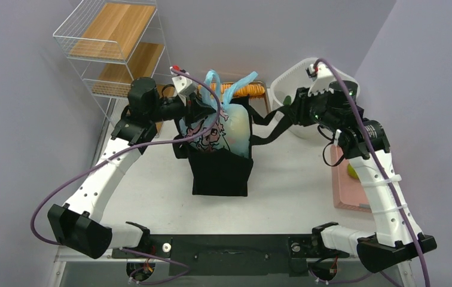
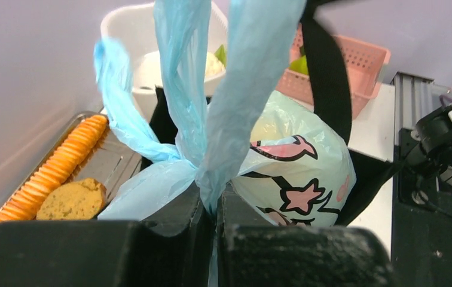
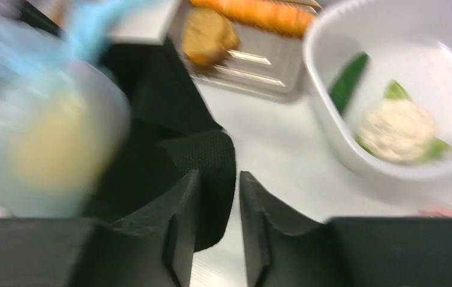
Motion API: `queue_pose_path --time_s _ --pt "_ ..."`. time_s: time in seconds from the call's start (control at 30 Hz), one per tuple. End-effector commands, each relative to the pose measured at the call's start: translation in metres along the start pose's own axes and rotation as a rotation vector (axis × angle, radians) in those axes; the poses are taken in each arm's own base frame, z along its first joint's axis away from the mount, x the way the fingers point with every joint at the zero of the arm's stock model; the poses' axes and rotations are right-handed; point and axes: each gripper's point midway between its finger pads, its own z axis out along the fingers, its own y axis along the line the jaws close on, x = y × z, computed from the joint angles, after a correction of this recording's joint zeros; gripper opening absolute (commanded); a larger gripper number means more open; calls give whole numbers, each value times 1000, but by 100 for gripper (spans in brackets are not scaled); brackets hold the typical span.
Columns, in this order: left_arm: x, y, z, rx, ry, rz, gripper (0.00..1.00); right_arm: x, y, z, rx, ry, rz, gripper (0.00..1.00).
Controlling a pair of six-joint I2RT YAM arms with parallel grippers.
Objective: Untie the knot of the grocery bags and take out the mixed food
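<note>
The black tote (image 1: 220, 170) stands mid-table with the pale blue plastic bag (image 1: 235, 128) upright inside it, pink cartoon print showing. The knot (image 2: 191, 160) joins the bag's two long handles. My left gripper (image 2: 216, 200) is shut on the blue plastic right at the knot; in the top view it (image 1: 202, 101) is at the bag's top left. My right gripper (image 3: 219, 185) is a little open, with a black tote handle (image 3: 208, 161) lying in and behind the gap; in the top view it (image 1: 286, 113) is right of the tote. A white cauliflower (image 3: 397, 128) lies in the white bowl (image 1: 292, 78).
A metal tray (image 2: 113, 161) behind the tote holds the long orange sliced loaf (image 2: 50, 170) and a brown bread (image 2: 74, 200). A pink basket (image 1: 346, 188) with a yellow-green item sits at the right. A wire shelf (image 1: 113, 48) stands at the back left.
</note>
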Motion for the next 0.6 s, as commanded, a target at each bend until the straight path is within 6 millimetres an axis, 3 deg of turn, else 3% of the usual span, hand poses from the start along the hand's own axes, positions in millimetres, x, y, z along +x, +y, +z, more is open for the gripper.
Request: queue_pose_path --time_s 0.0,0.03,0.07,0.1,0.13,0.2,0.23,0.37,0.43,0.57 --pt "-98 -15 -15 9 -223 113 0 78 -50 0 171 271 -154 41" --pt "-103 -17 -14 13 -231 116 0 90 -55 -7 188 330 -176 47" --pt "-113 -19 -16 13 -247 126 0 89 -57 -10 195 337 -182 60" --pt "-116 -19 -14 18 -250 127 0 84 -60 -14 215 330 -185 66" --pt "-125 -22 -15 20 -265 140 0 66 -58 -21 218 271 -189 75" --pt "-136 -24 -15 27 -284 159 0 24 -45 -31 168 120 -184 81" --pt "-139 -26 -15 32 -289 165 0 -5 -29 -37 104 17 -187 82" --pt "-147 -36 -12 74 -267 213 0 -78 33 -64 -151 -236 -203 89" --pt "-146 -41 -9 96 -250 271 0 -97 59 -72 -244 -285 -200 90" --pt "-147 -53 -8 137 -246 310 0 -96 107 -70 -400 -253 -221 90"
